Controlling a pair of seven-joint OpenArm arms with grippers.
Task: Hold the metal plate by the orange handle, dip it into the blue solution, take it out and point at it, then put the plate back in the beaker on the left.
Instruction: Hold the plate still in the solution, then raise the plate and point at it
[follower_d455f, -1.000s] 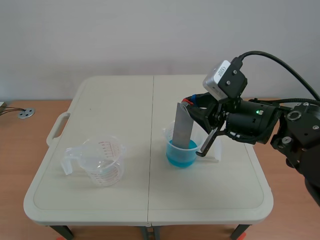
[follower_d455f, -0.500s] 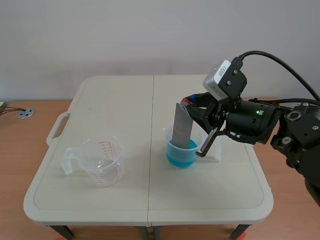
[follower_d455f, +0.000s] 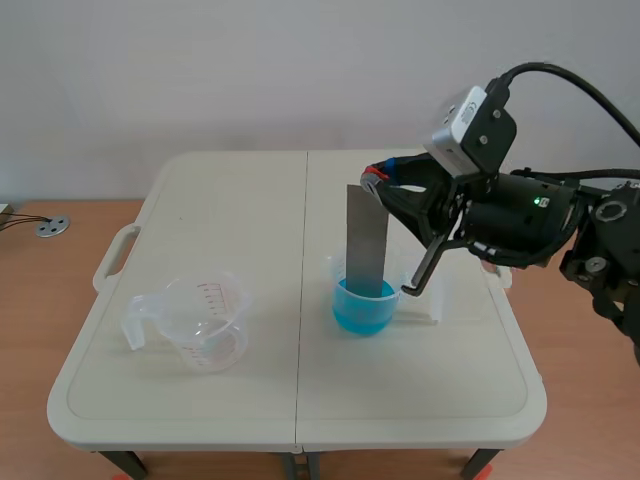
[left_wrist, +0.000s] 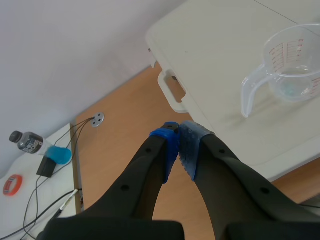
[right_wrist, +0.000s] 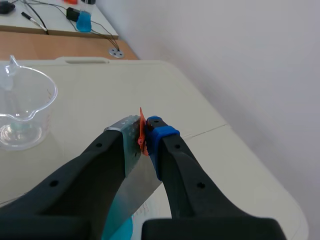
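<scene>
Right claw (follower_d455f: 376, 180) holds the metal plate (follower_d455f: 366, 240) upright in the beaker of blue solution (follower_d455f: 362, 316).
The pale worktop (follower_d455f: 240, 200) carries two beakers. The black right arm (follower_d455f: 520, 215) comes in over its right side. An empty clear measuring beaker (follower_d455f: 205, 325) stands on the left half, well apart from the smaller beaker (follower_d455f: 350, 272) near the middle seam that holds the blue solution. The grey plate stands nearly vertical, its lower end inside that smaller beaker at the liquid; how deep it goes cannot be told. At the plate's top the right claw is clamped narrowly on the orange handle (right_wrist: 142, 133), one finger on each side. The left claw (left_wrist: 179, 142) hangs over the wooden floor (left_wrist: 125, 125) off the worktop's left edge, its blue pads pressed together with nothing between them.
</scene>
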